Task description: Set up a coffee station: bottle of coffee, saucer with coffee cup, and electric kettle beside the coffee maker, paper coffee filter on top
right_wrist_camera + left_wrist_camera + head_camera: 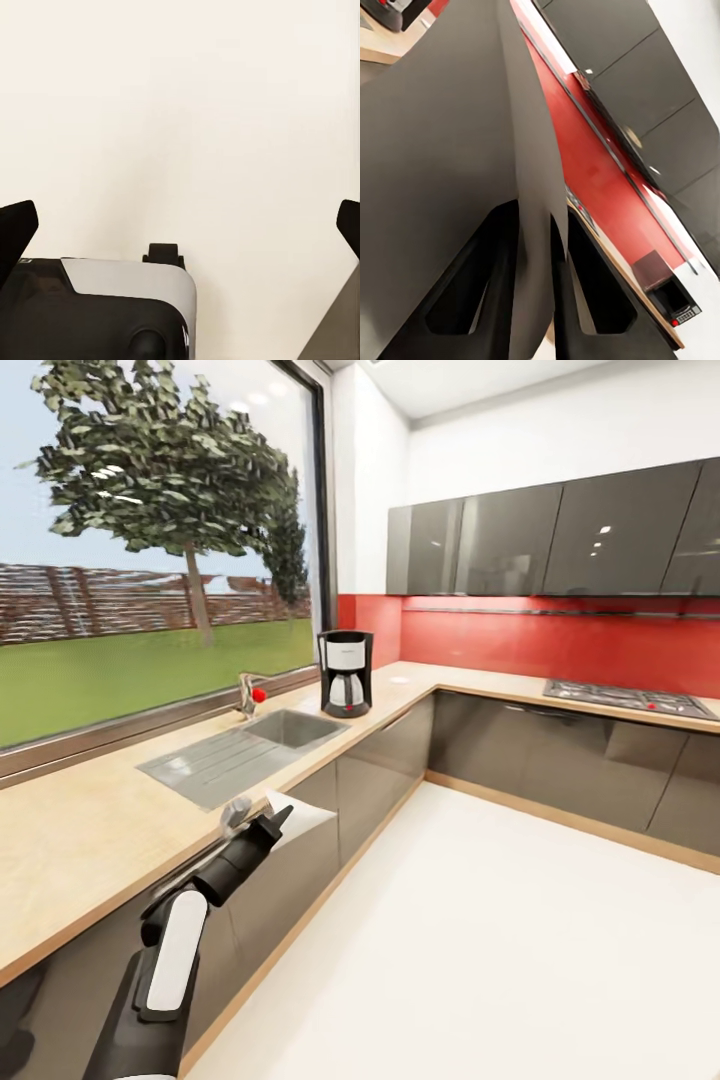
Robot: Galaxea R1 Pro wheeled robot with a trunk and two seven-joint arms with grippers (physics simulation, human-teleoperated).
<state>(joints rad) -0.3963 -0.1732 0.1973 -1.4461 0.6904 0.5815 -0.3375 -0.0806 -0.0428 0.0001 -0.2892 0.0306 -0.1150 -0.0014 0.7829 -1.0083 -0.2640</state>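
Observation:
The coffee maker [345, 673], black with a white upper housing and a pale carafe, stands on the kitchen countertop [90, 830] past the sink. My left gripper [277, 819] hangs at the countertop's front edge, shut on the white paper coffee filter [303, 817]. In the left wrist view the filter [450, 135] rises as a thin shaded sheet pinched by the left gripper [538, 225]. A small flat white disc, apparently the saucer [399, 680], lies on the counter right of the coffee maker. My right gripper [184, 225] is open over pale floor.
An inset steel sink [245, 745] with a tap [248, 695] lies between my left arm and the coffee maker. A hob [625, 700] sits on the far counter run under dark wall cabinets [540, 540]. White floor [480, 940] spreads to the right.

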